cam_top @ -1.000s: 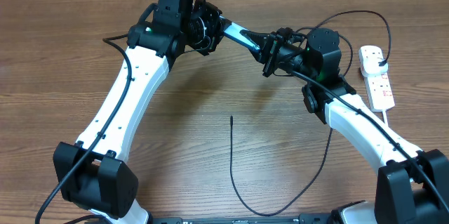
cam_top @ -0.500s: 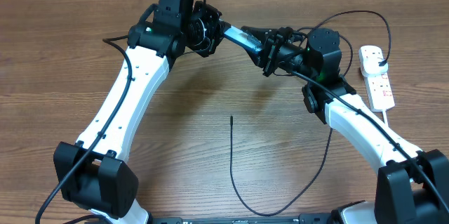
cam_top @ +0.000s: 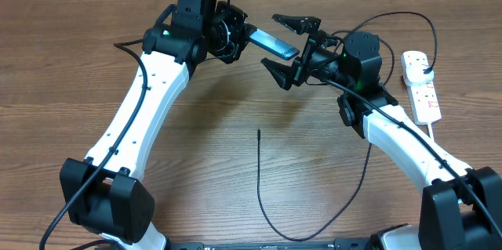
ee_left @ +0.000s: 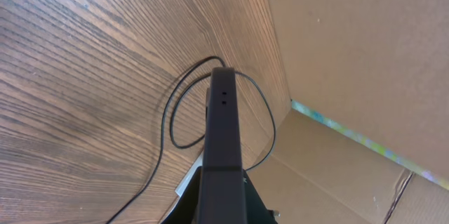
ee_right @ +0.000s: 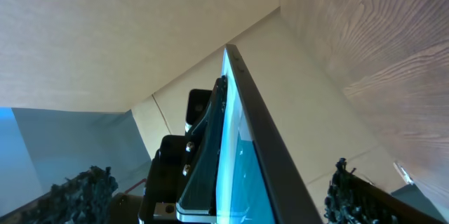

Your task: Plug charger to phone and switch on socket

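The phone [cam_top: 271, 44], slim with a teal lit screen, is held off the table, and my left gripper [cam_top: 249, 38] is shut on its left end. My right gripper [cam_top: 286, 46] stands open around the phone's other end, one finger above and one below, touching nothing. In the right wrist view the phone [ee_right: 235, 161] sits between my spread fingers [ee_right: 354, 196]. In the left wrist view its dark edge [ee_left: 223, 126] points away from me. The charger's thin black cable [cam_top: 260, 179] lies on the table, its tip near the middle. The white socket [cam_top: 423, 93] lies at the far right, with a black plug in it.
A cardboard wall [ee_left: 351, 55] runs along the back of the wooden table [cam_top: 63, 62]. A loop of the black cable [ee_left: 168, 119] lies on the wood near that wall. The socket's white cord [cam_top: 436, 136] trails toward the right arm's base.
My right gripper has gone from shut on the phone's end to wide open. The left gripper stays shut on the phone, which has hardly moved.
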`<state>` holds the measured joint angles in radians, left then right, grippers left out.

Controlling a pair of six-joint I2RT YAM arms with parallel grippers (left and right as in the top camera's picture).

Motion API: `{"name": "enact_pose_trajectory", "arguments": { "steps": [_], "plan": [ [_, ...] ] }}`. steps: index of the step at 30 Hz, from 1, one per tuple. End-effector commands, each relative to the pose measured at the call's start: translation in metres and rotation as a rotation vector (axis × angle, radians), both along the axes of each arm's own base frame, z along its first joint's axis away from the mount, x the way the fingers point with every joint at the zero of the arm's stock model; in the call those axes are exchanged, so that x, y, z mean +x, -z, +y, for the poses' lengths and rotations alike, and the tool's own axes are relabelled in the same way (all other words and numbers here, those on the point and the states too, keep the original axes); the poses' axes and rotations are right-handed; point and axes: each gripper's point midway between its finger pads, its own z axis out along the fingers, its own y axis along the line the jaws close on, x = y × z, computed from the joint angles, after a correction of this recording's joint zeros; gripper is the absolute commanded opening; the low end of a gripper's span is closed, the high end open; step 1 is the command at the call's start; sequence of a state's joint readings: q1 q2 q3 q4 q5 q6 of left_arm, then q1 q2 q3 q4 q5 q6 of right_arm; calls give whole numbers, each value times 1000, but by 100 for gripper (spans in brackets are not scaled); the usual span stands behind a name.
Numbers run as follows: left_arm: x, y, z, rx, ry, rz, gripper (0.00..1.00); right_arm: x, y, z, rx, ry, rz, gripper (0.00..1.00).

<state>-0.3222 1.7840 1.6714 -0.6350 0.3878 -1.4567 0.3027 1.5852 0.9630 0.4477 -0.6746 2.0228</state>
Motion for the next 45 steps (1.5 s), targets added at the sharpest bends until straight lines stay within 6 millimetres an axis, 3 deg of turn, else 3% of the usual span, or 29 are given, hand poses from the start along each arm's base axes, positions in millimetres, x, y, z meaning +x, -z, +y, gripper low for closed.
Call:
{"name": "enact_pose_trajectory", "arguments": {
  "steps": [1, 8, 13, 18, 26, 32, 36, 41, 45],
  "plan": [
    [9, -14, 16, -13, -22, -41, 4, 0, -11, 3, 26, -7, 2, 100],
    [20, -21, 56, -65, -9, -58, 4, 1, -11, 0, -26, -11, -79, 100],
    [21, -31, 84, -64, 103, -158, 4, 0, -11, -5, -125, -43, -242, 100],
    [15, -43, 93, -97, 229, -254, 4, -3, -10, -5, -222, -84, -404, 100],
    [-1, -66, 104, -154, 426, -443, 4, -6, -4, -2, -338, -151, -485, 100],
    [-4, -72, 118, -158, 454, -507, 4, 3, -4, -18, -640, -183, -457, 100],
    [-3, -72, 120, -151, 452, -514, 4, -4, 5, -40, -881, -210, -402, 100],
    [-3, -72, 120, -140, 458, -525, 4, -30, 47, -62, -1186, -297, -289, 100],
    [-3, -72, 120, -136, 461, -530, 4, -53, 63, -57, -1323, -386, -274, 100]
  ]
}}
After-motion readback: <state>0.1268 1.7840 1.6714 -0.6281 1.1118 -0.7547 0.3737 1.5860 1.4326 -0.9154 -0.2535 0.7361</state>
